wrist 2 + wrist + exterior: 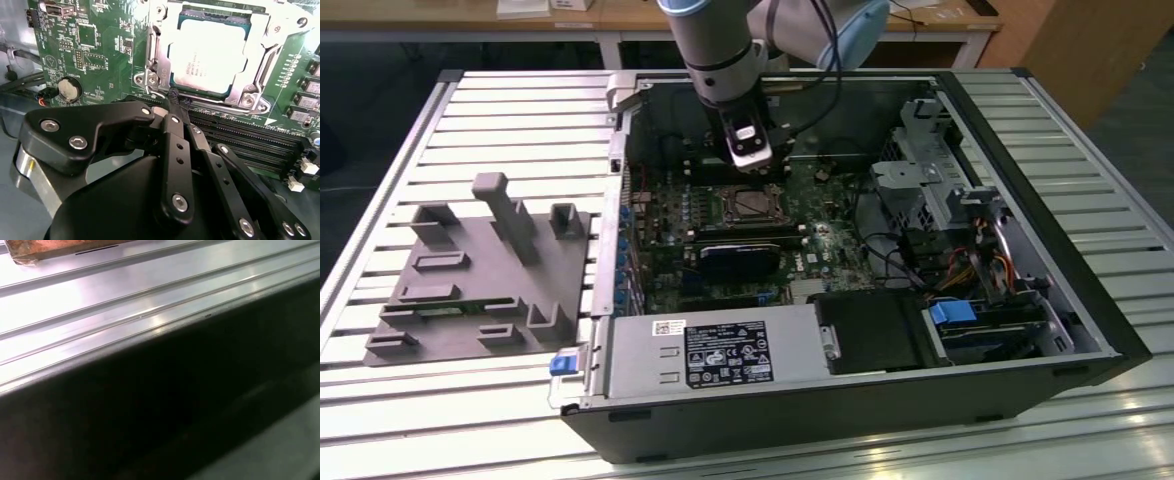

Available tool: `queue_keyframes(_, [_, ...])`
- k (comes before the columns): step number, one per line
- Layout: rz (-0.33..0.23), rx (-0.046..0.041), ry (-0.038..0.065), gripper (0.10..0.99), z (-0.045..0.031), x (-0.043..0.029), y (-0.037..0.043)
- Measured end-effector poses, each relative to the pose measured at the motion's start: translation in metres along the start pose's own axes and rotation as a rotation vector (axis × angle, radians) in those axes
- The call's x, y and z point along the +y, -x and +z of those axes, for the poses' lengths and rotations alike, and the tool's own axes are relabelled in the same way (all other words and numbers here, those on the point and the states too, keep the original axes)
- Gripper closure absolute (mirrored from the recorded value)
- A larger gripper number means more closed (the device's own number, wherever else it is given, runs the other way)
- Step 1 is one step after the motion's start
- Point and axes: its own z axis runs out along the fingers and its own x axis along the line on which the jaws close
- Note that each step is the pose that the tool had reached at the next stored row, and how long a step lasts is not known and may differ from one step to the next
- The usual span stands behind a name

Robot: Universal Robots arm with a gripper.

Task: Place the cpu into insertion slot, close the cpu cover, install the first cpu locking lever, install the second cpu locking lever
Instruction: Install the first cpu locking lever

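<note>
1. One cpu point(207, 50) concerns us: a flat square chip with a pale silver-grey top, glaring under the light in the second wrist view.
2. We see it seated in the insertion slot point(723, 205), which lies just above the centre of the exterior view, on the green motherboard point(100, 45) inside the open computer case point(1067, 300).
3. We see the cpu cover point(260, 65), a silvery frame plate, lying flat around the chip, whose top shows through its square window.
4. We find the gripper point(175, 97) with its black fingers drawn fully together, the tips meeting in one point.
5. We see that point at the socket's edge, between the frame and the long black memory slots point(250, 145); whether it pinches anything thin there, we cannot tell.
6. We place the gripper in the exterior view's upper centre, just above the socket.
</note>
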Motion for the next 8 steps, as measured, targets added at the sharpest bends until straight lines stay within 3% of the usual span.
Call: queue_keyframes(8, [0.0, 0.0, 0.0, 0.984, -0.0002, -0.0026, 0.0012])
